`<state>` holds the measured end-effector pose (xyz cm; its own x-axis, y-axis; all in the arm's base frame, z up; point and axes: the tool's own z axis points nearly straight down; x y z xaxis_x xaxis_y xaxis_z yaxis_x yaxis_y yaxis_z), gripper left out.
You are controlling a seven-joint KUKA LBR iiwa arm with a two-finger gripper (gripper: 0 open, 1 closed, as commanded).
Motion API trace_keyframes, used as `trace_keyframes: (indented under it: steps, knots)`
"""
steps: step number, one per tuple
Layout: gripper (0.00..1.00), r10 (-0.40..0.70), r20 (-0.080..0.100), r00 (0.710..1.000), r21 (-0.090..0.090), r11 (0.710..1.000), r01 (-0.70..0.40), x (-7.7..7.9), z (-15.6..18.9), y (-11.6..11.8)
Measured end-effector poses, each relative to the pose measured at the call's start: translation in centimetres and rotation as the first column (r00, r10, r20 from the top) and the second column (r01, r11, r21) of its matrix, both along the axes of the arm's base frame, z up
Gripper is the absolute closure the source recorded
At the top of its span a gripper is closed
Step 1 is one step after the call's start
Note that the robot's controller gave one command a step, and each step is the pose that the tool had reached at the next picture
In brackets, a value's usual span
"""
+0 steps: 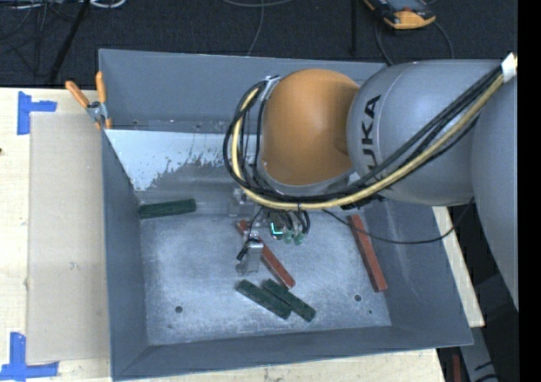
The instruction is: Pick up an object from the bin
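A green bar [167,208] lies far left. The gripper [249,257] hangs centrally, at a brown bar [279,271]; whether it is released or clenched cannot be told. The brown bar is judged light, stiff and smooth: grasp it mid-length, across its narrow width. A right bar [369,255] lies apart.

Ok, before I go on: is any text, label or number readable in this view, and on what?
"UKA": black letters running sideways on the grey arm housing; the start is hidden behind the cables, so likely KUKA.
Orange and black devices above the bin: any marking is too small to read.
Green bars and reddish strips in the bin: no text seen.
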<state>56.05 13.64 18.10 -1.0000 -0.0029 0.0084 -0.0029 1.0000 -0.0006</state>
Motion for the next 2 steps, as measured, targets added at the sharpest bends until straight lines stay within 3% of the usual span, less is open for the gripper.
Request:
trace_keyframes:
  steps: [1,2]
  knots:
    - [0.0,-0.047,-0.003,0.999,-0.003,0.999,0.047,-4.1,-9.7,-4.5]
    - [0.0,-0.013,0.013,1.0,0.002,1.0,0.013,-5.5,-11.0,-8.0]
